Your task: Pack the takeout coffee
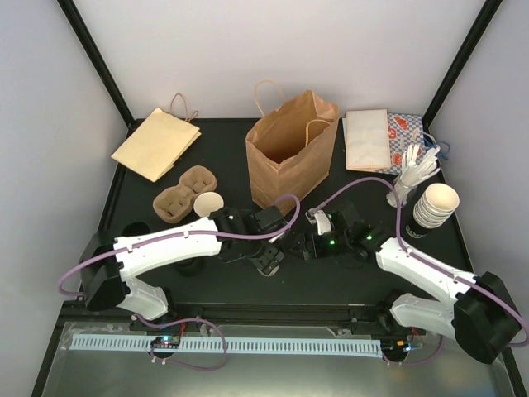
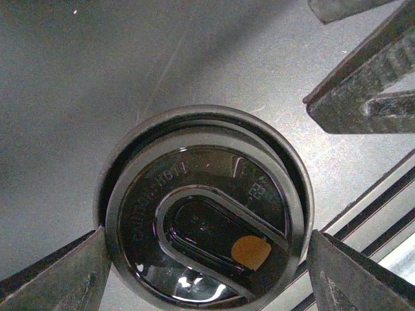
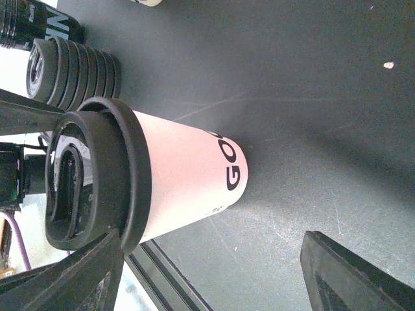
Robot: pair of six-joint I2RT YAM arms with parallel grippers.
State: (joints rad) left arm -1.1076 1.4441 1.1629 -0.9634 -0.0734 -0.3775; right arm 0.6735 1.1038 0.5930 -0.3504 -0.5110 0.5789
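Observation:
The takeout coffee (image 3: 188, 175) is a white paper cup with dark "GO" print and a black lid (image 2: 207, 214), standing on the dark table near its front edge. In the top view it is hidden under my left gripper (image 1: 266, 258). My left gripper (image 2: 207, 259) hangs straight above the lid. Its jaws are spread wide, one fingertip (image 2: 71, 275) close by each side of the rim. My right gripper (image 3: 214, 272) is open beside the cup's upper part and is not touching it. It shows in the top view (image 1: 299, 246) just right of the left gripper.
An open brown paper bag (image 1: 289, 157) stands behind the grippers. A brown cup carrier (image 1: 183, 194) with an open cream cup (image 1: 208, 204) by it lies to the left, and a flat bag (image 1: 157, 142) far left. A cup stack (image 1: 434, 207) and cutlery (image 1: 417, 169) stand right. A lid stack (image 3: 74, 65) is nearby.

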